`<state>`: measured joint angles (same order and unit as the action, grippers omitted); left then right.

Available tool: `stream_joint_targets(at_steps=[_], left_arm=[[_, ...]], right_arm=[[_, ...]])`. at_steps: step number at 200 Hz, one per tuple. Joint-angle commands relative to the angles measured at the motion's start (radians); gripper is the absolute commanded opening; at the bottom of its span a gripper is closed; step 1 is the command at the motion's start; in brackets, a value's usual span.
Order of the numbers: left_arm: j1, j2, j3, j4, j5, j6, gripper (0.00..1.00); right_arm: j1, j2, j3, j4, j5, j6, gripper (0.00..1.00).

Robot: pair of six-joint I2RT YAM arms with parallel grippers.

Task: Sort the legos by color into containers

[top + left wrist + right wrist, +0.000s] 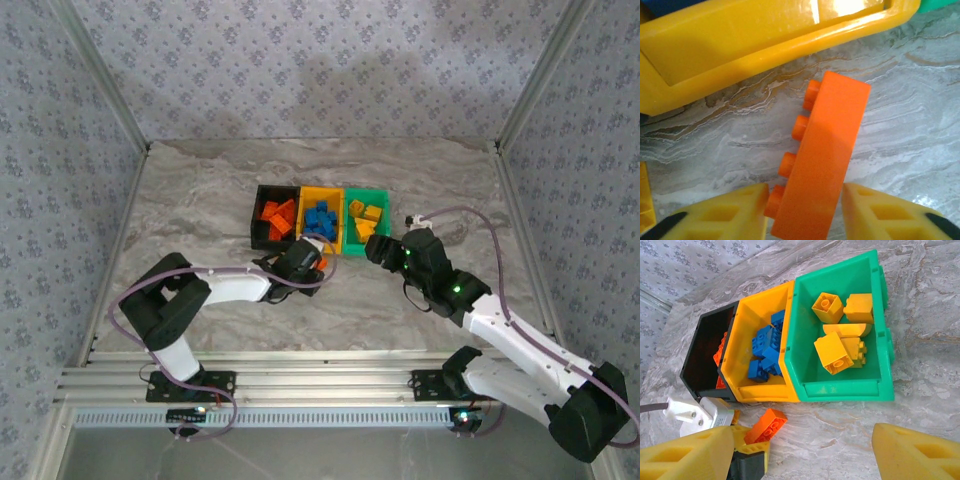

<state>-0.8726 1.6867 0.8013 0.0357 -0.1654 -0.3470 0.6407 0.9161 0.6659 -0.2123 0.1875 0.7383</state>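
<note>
One orange lego (827,160) lies on the marble table just in front of the yellow container (740,45). My left gripper (805,200) is shut on it, a yellow finger on each long side. From the right wrist the same lego (766,425) shows between those fingers (747,450). The three joined containers stand behind it: the black one (690,370) holds red-orange legos (718,357), the yellow one (760,392) blue legos (765,347), and the green one (840,390) yellow legos (837,350). My right gripper (802,450) hangs open in front of the green container, holding nothing.
In the top view the containers (322,246) sit mid-table, with both grippers (318,262) (375,248) close together at their near side. Bare marble spreads to the left, right and behind. A white connector (692,415) with its cable sits on the left arm's wrist.
</note>
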Motion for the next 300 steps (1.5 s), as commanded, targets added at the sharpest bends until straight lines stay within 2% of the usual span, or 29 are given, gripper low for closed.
stream_joint_targets(at_steps=[1, 22, 65, 88, 107, 123, 142, 164, 184, 249, 274, 300], left_arm=[[-0.02, -0.03, 0.007, 0.016, 0.01, 0.007, 0.36], [-0.032, -0.066, -0.006, 0.006, 0.005, -0.005, 0.29], [-0.077, -0.224, -0.047, -0.051, -0.029, -0.065, 0.27], [-0.072, -0.342, -0.061, -0.112, -0.101, -0.107, 0.27], [-0.04, -0.417, -0.036, -0.17, -0.171, -0.123, 0.29], [0.038, -0.429, 0.005, -0.218, -0.193, -0.15, 0.3], [0.134, -0.39, 0.048, -0.21, -0.203, -0.157, 0.3], [0.233, -0.27, 0.125, -0.218, -0.205, -0.166, 0.3], [0.282, -0.188, 0.173, -0.177, -0.191, -0.169, 0.29], [0.339, 0.025, 0.387, -0.167, -0.125, -0.15, 0.3], [0.353, 0.107, 0.466, -0.203, -0.095, -0.155, 0.32], [0.356, 0.155, 0.507, -0.226, -0.067, -0.166, 0.43]], right_arm=[[-0.007, -0.012, -0.013, -0.019, 0.006, 0.015, 0.75], [-0.009, -0.013, -0.016, -0.021, 0.004, 0.016, 0.75], [-0.013, -0.014, -0.02, -0.017, 0.003, 0.018, 0.75], [-0.013, -0.015, -0.024, -0.011, 0.0, 0.017, 0.75], [-0.014, -0.014, -0.03, -0.007, -0.002, 0.019, 0.75], [-0.013, -0.014, -0.034, -0.002, -0.003, 0.021, 0.75], [-0.015, -0.007, -0.037, -0.002, -0.003, 0.018, 0.75], [-0.015, -0.001, -0.04, -0.003, -0.006, 0.02, 0.75], [-0.015, -0.002, -0.04, -0.007, -0.008, 0.019, 0.75], [-0.009, 0.013, -0.065, 0.016, -0.047, 0.02, 0.75], [0.025, 0.046, -0.069, 0.043, -0.058, 0.026, 0.75], [0.081, 0.076, -0.049, 0.051, -0.038, 0.029, 0.76]])
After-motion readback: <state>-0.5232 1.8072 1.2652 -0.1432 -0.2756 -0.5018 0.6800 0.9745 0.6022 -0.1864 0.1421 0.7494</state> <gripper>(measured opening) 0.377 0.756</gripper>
